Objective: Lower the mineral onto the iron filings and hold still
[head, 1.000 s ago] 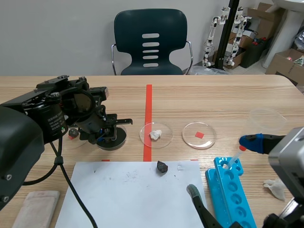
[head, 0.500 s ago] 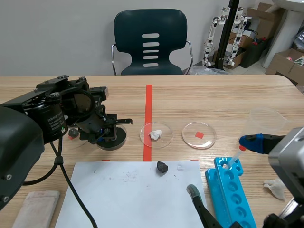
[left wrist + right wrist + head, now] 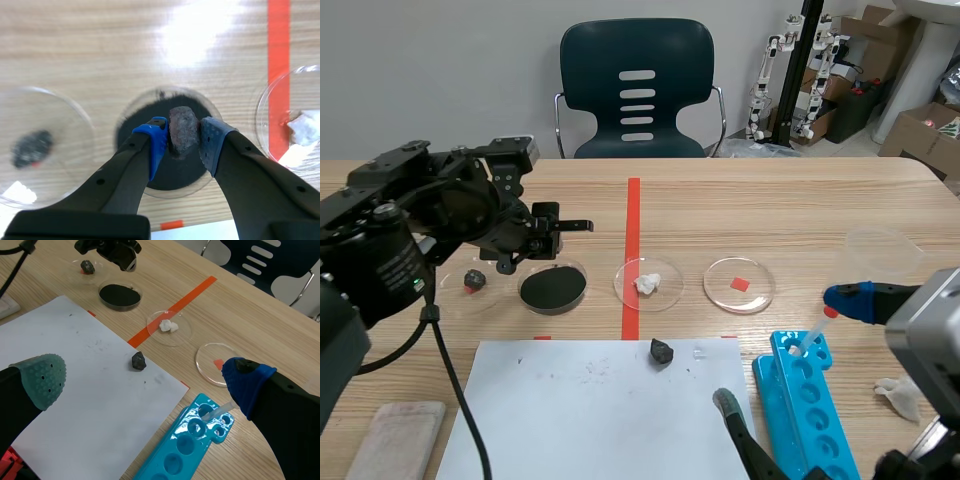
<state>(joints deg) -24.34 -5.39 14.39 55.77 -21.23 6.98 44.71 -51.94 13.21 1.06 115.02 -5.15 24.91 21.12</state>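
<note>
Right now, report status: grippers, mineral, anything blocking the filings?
Left gripper shut on mineral. Mineral hangs above iron filings, not touching. Right gripper open, raised by blue tray. Nothing between mineral and filings.

Finished in black on the left arm (image 3: 380,250): bulky rounded housings, stepped and angular toward the far end. Marked with a label (image 3: 406,265) of small white print, too fine to read. Trailed by a thin black cable (image 3: 441,340) off the near side. Fitted at the left gripper (image 3: 182,140) with two thick tapering black fingers (image 3: 115,185), recessed with small round screw holes (image 3: 101,181) and tipped with blue dotted pads (image 3: 156,145). Built at the right arm (image 3: 928,320) with a pale grey boxy housing above black parts. Tipped at the right gripper (image 3: 145,385) with unlike dotted pads: a grey-green pad (image 3: 42,377) and a blue pad (image 3: 247,382).
</note>
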